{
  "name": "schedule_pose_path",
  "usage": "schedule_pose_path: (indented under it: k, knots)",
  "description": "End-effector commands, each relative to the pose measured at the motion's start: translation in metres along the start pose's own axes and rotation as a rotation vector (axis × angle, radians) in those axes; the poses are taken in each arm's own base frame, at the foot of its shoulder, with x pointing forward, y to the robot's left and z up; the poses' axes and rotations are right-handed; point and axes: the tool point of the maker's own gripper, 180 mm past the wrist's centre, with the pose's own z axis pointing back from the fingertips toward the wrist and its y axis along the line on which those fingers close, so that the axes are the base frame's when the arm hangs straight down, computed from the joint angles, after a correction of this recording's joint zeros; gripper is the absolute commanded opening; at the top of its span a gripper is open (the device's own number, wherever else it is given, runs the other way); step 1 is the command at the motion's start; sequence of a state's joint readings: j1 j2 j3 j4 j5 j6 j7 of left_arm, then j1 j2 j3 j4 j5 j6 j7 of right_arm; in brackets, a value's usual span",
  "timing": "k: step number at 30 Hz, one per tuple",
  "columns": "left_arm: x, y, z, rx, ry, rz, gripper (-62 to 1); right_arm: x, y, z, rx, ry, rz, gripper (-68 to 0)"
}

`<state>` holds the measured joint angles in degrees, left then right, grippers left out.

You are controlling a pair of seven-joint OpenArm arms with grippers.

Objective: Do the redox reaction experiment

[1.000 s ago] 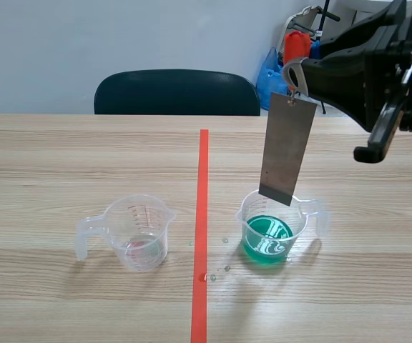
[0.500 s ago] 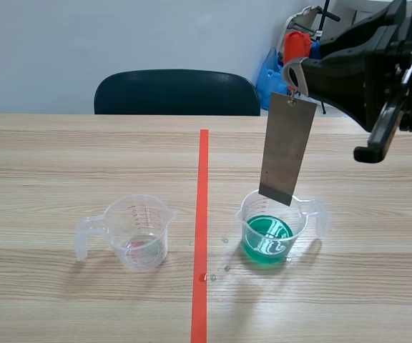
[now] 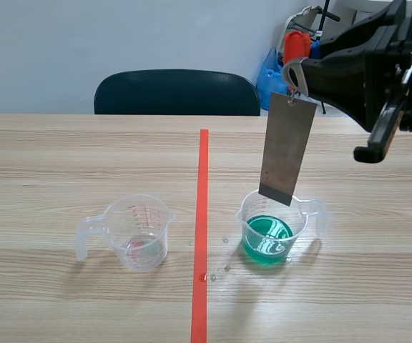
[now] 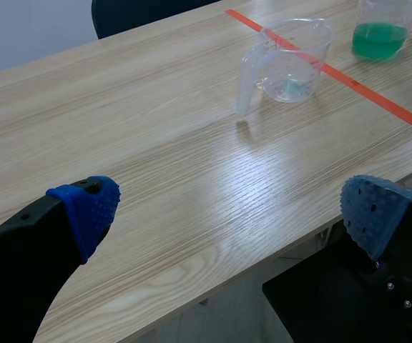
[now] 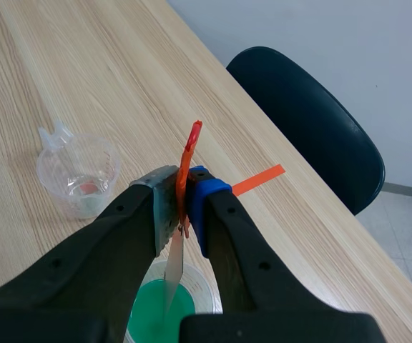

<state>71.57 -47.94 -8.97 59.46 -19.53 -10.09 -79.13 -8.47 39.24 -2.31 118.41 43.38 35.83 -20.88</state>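
Behind metal plate [image 3: 286, 150], rim of green beaker [image 3: 247, 229]

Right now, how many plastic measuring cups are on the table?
2. The measuring cup of green liquid stands right of the orange-red tape line, under the hanging metal plate. The nearly empty measuring cup stands left of the line. None looks hidden.

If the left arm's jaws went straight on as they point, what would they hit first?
Probably the bare wooden table, short of the clear cup, though depth is hard to judge.
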Motion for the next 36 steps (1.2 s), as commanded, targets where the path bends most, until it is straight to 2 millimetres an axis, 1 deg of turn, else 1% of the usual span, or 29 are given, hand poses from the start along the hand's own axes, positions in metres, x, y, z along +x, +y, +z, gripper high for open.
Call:
schedule_pose_path:
  k: [1,5,9,13,17,18,20,21,23,26,27,29,32,36]
  knots:
    - [0.005,0.002,0.0,0.011,-0.026,0.001,1.4,0.011,-0.003,0.002,-0.007,-0.031,0.017,-66.7]
    - [0.005,0.003,-0.002,0.013,-0.031,-0.002,1.4,0.011,-0.003,0.002,-0.007,-0.031,0.017,-66.7]
    - [0.009,0.008,-0.012,0.021,-0.066,-0.016,1.4,0.011,-0.003,0.002,-0.007,-0.031,0.017,-66.7]
    - [0.017,0.017,-0.031,0.012,-0.141,0.021,1.4,0.011,-0.003,0.002,-0.007,-0.031,0.017,-66.7]
    - [0.028,0.023,-0.056,-0.049,-0.208,0.078,1.4,0.011,-0.003,0.002,-0.007,-0.031,0.017,-66.7]
    - [0.029,0.023,-0.064,-0.076,-0.213,0.094,-4.6,0.011,-0.003,0.002,-0.007,-0.031,0.017,-66.7]
    - [0.031,0.023,-0.08,-0.13,-0.219,0.13,-22.4,0.011,-0.003,0.002,-0.007,-0.031,0.017,-66.7]
    - [0.033,0.023,-0.088,-0.15,-0.228,0.147,-28.3,0.011,-0.003,0.002,-0.007,-0.032,0.017,-66.7]
    - [0.037,0.023,-0.105,-0.191,-0.242,0.174,-34.7,0.011,-0.003,0.002,-0.007,-0.032,0.017,-66.7]
    - [0.04,0.017,-0.134,-0.262,-0.246,0.215,-48.8,0.011,-0.003,0.002,-0.007,-0.032,0.016,-66.7]
    - [0.039,0.014,-0.144,-0.289,-0.237,0.222,-51.8,0.011,-0.003,0.002,-0.007,-0.032,0.017,-66.7]
    - [0.04,0.002,-0.166,-0.351,-0.226,0.226,-53.9,0.011,-0.003,0.002,-0.007,-0.032,0.017,-66.7]
    - [0.038,-0.018,-0.198,-0.421,-0.204,0.222,-55.4,0.011,-0.003,0.002,-0.007,-0.032,0.016,-66.7]
    - [0.041,-0.047,-0.24,-0.493,-0.192,0.233,-55.7,0.011,-0.003,0.002,-0.006,-0.034,0.014,-66.7]
